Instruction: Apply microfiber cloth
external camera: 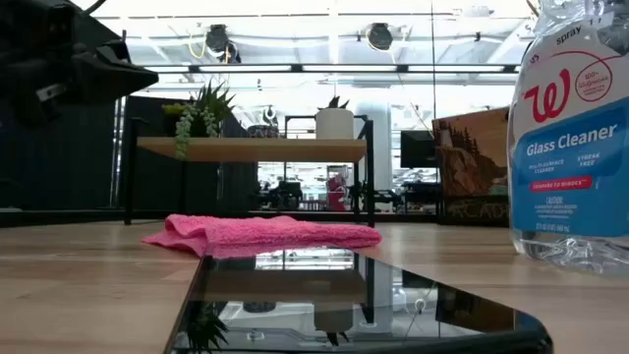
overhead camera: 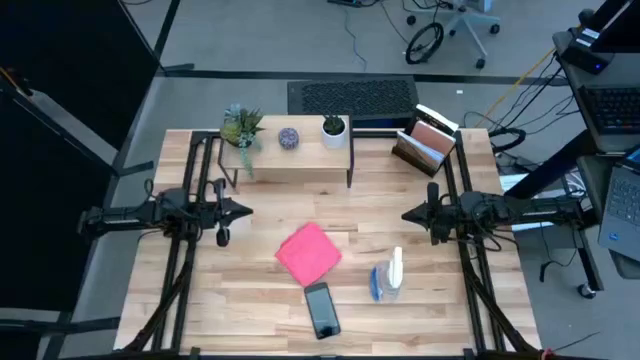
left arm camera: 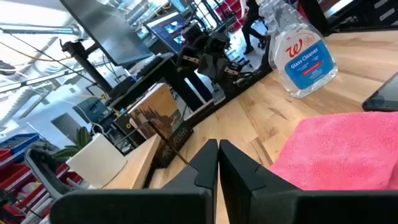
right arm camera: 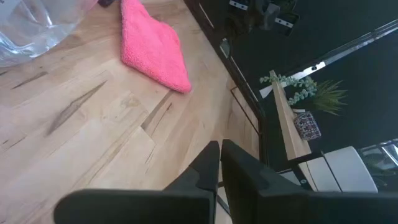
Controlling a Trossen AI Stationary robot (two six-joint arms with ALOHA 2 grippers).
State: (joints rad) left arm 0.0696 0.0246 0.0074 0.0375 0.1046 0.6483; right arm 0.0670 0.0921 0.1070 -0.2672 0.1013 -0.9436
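Microfiber cloth (overhead camera: 308, 253) lies between both pressed-together grippers, left (overhead camera: 243, 210) and right (overhead camera: 408, 214); smartphone (overhead camera: 322, 309) touching it may shift if dragged.

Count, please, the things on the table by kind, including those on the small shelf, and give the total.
Cloth: 1
Phone: 1
Spray bottle: 1
Shelf: 1
Plants on the shelf: 2 (trailing plant, white-potted plant)
Small patterned pot: 1
File holder: 1
Total: 8
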